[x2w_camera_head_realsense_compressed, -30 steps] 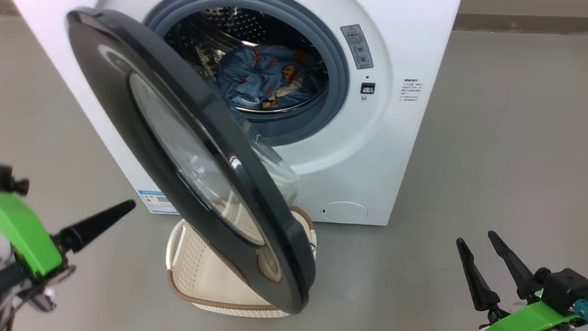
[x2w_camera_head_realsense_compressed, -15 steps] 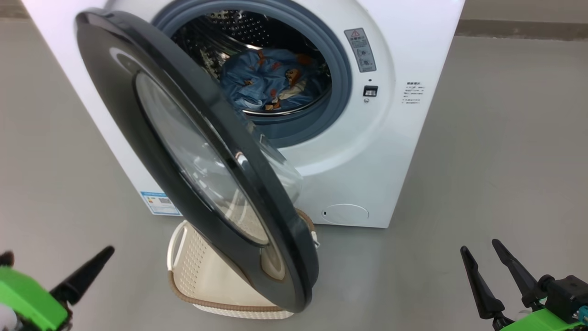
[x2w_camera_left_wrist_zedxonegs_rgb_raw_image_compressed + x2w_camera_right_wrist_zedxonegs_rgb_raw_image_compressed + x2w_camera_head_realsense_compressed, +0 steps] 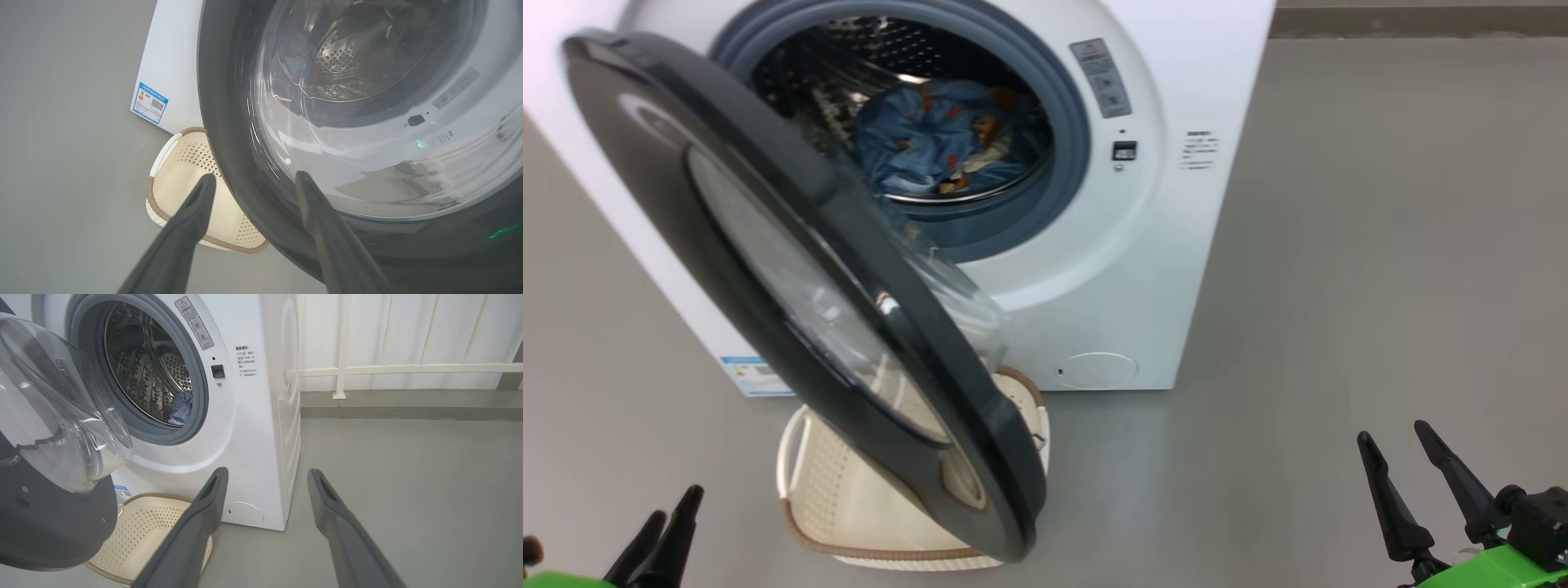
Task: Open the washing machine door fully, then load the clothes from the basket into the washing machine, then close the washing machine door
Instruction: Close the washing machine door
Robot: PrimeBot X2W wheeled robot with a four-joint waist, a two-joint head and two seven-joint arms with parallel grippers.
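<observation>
Black-rimmed and glassy, the door [image 3: 727, 269] hangs half open over the basket [image 3: 829, 490] — stiff, weighty and slick, probably best pushed at its outer rim. Soft blue printed clothes [image 3: 931, 135] lie in the steel drum [image 3: 890, 49] of the machine [image 3: 1160, 245]; the basket's visible part holds nothing. Left gripper [image 3: 676, 503] and right gripper [image 3: 1392, 431] hover low — fingers spread wide, empty.

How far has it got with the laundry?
Done: the washing machine door stands open, the clothes lie in the drum, and what shows of the basket is bare. In hand: nothing; the left gripper and right gripper are both open and hold nothing. Left: shutting the door.
</observation>
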